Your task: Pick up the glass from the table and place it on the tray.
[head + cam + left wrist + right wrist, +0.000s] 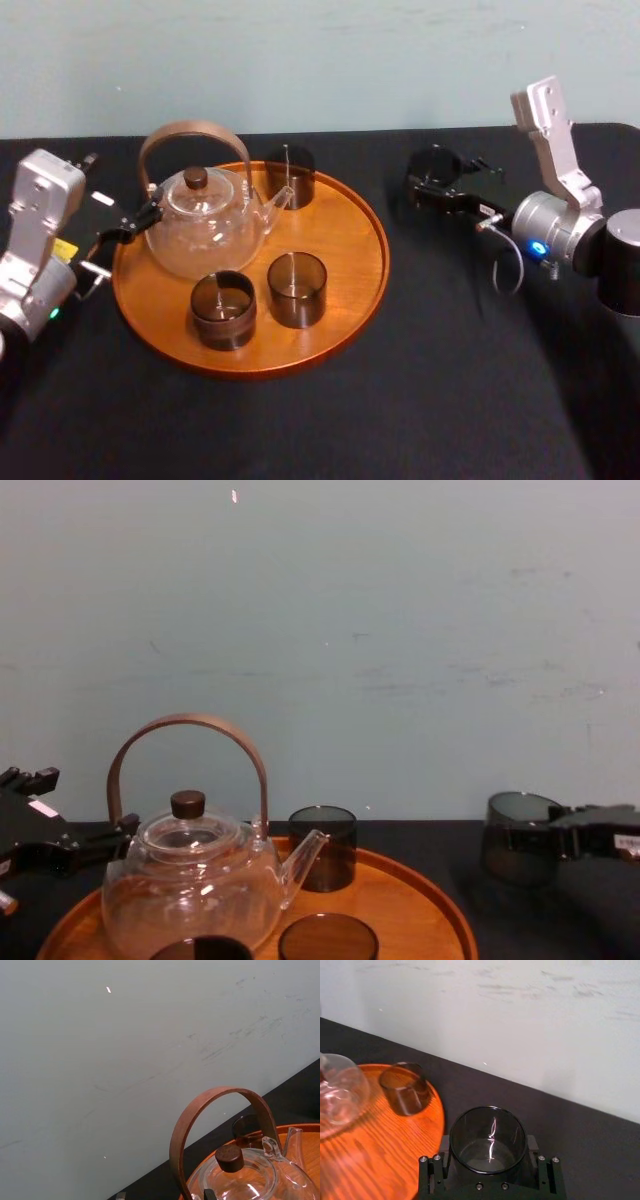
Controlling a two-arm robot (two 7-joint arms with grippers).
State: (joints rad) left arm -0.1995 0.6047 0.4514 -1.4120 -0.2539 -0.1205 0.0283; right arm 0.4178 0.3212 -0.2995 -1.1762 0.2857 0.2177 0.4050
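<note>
Glass (487, 1140) in right tool (488, 1159); tray (345, 240) holds teapot (205, 230), 3 cups (297, 290).

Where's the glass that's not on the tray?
Head view: the glass sits in the right gripper, over the table, right of the tray.

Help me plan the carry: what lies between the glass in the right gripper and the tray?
Bare black table; in the head view nothing stands between the glass held by the right gripper and the tray's near rim.
</note>
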